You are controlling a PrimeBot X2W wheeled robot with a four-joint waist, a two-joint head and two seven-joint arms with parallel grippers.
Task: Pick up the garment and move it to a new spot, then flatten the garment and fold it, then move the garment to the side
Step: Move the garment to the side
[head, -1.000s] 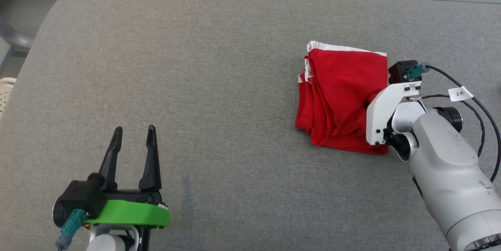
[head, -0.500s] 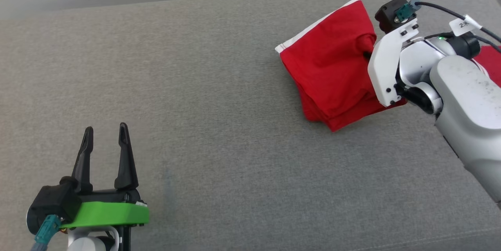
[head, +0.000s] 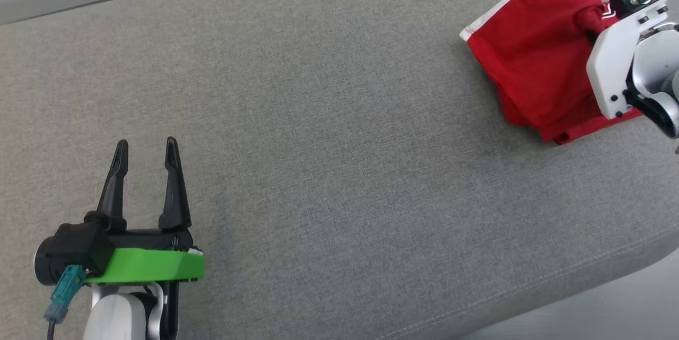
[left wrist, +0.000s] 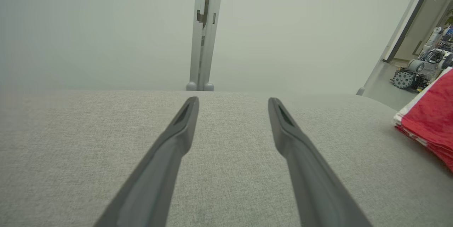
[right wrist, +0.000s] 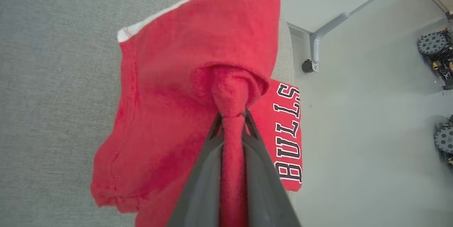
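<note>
A BULLS cloth [right wrist: 288, 138] lies by your right gripper [right wrist: 231, 118] at 2 o'clock, which pinches the bunched, white-edged red garment [head: 530, 64] above the grey desk [head: 339, 144]; your left gripper [head: 144, 149] is spread apart.

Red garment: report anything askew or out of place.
The red garment is bunched into a peak where the right gripper pinches it, so its folded layers sit skewed. In the right wrist view the separate BULLS cloth appears to overhang the edge of the grey table. No damage shows.
</note>
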